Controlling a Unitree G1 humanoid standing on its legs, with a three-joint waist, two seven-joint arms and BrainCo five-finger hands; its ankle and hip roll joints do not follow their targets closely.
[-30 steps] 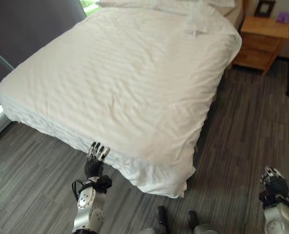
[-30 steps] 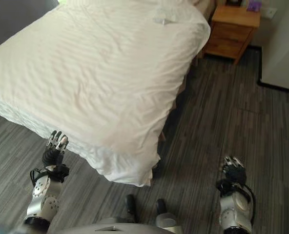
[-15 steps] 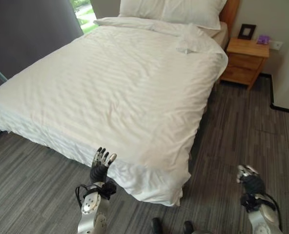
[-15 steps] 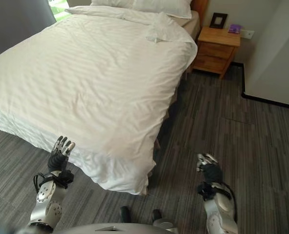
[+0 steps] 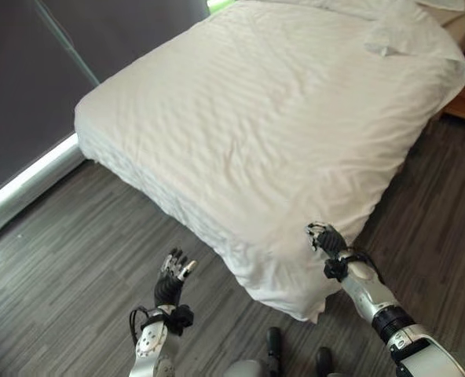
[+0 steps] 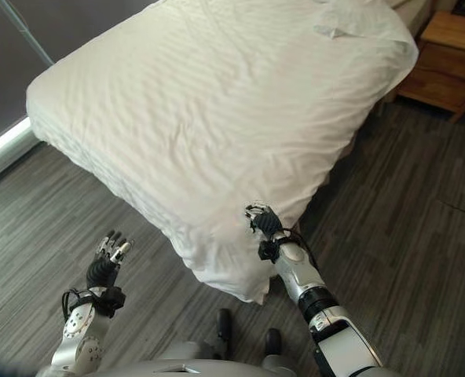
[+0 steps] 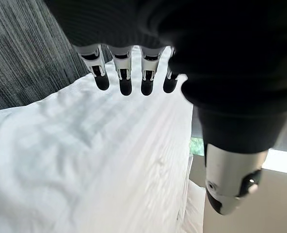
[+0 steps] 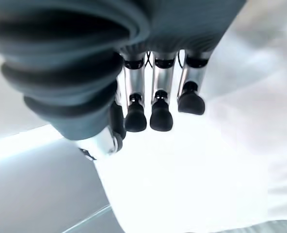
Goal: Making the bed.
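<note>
A white striped duvet [image 5: 280,118] covers the bed, and its near corner [image 5: 295,287] hangs down toward the floor. My right hand [image 5: 323,237] is moving over the duvet just above that corner. In the right wrist view its fingers [image 8: 155,114] are loosely bent over the white cloth with nothing pinched between them. To the left of the corner, my left hand [image 5: 173,271] is raised over the floor, apart from the bed. Its fingers [image 7: 125,73] are straight and point at the duvet's side. A crumpled fold [image 5: 386,39] sits near the bed's head.
A wooden nightstand [image 6: 444,59] stands right of the bed's head. A dark curtain wall [image 5: 28,94] runs along the left with a bright strip [image 5: 20,184] at its foot. Grey plank floor [image 5: 75,259] surrounds the bed's foot.
The camera has swung, shifting the whole view. My right hand has come up from low on the right over the duvet's near corner. My left hand now stands off the bed's edge.
</note>
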